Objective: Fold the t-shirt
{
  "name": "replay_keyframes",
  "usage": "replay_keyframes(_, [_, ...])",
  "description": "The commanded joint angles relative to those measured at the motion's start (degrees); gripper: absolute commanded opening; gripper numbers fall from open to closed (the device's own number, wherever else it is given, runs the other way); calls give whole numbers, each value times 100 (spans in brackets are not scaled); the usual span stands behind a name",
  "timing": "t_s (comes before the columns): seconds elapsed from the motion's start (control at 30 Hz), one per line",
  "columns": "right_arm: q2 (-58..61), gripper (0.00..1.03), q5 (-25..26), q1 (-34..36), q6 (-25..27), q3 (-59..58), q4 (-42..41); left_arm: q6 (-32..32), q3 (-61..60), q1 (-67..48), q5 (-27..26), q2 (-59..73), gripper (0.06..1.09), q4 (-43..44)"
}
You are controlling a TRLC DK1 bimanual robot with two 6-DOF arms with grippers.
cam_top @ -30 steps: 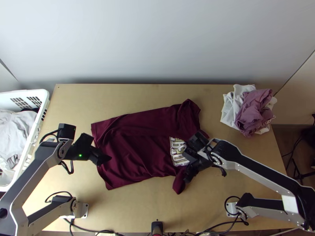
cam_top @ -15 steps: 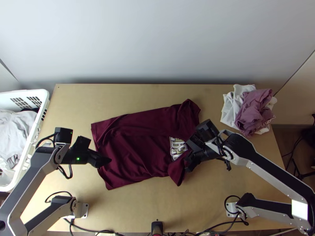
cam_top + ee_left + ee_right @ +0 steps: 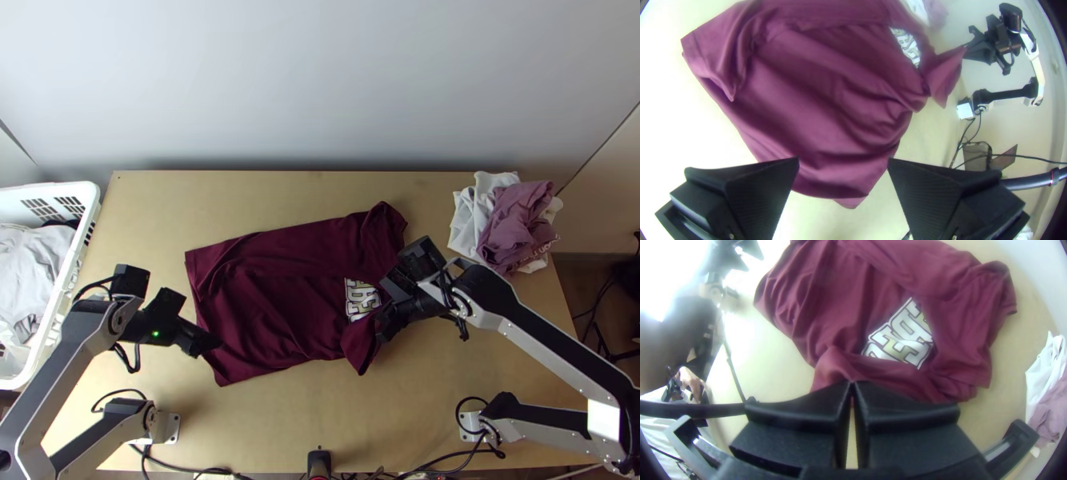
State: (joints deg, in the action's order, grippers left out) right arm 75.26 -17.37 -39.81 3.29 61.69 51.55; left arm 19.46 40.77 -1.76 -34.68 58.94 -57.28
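T-shirt (image 3: 268,300) clenched at four o'clock!

It's spread near the middle of the surface (image 3: 280,428), print (image 3: 362,300) showing, and the right tool (image 3: 382,326) grips a bunched edge at four o'clock. Over at the shirt's eight o'clock, the left tool (image 3: 206,344) hovers, released, fingers wide apart.

My R grip. (image 3: 386,326) has drawn near slv. (image 3: 361,344) up, away from tbl's (image 3: 280,420) near edge; slv. now covers more of shirt (image 3: 280,296) print (image 3: 362,298). My L grip. (image 3: 210,346) shifted slightly nearer that edge.
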Motion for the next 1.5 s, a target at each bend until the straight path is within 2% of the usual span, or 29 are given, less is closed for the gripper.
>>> replay_keyframes(0.0, [182, 3, -4, 53, 75, 18, 4, 602, 414, -35, 840, 390, 104, -855])
replay_keyframes(0.13, [340, 3, -4, 53, 102, 106, 4, 875, 467, 18, 1393, 584, 104, -1066])
replay_keyframes(0.3, [524, 3, -4, 70, 154, 291, 4, 1455, 546, -53, 1385, 452, 103, -1813])
replay_keyframes(0.43, [744, 3, -4, 114, 190, 484, 4, 1367, 484, -395, 1367, 733, 104, -1734])
replay_keyframes(0.7, [929, 3, -4, 114, 181, 625, 4, 1121, 185, -1063, 875, 672, 104, -1462])
replay_keyframes(1.07, [981, 3, -48, 114, 84, 809, 4, 901, 150, -1485, 822, 909, 104, -838])
replay_keyframes(1.3, [981, 3, -215, 123, -21, 959, 22, 1121, 185, -1573, 822, 1331, 104, -477])
replay_keyframes(1.47, [990, 3, -250, 123, -83, 994, 22, 1174, 185, -2074, 892, 1542, 104, -451])
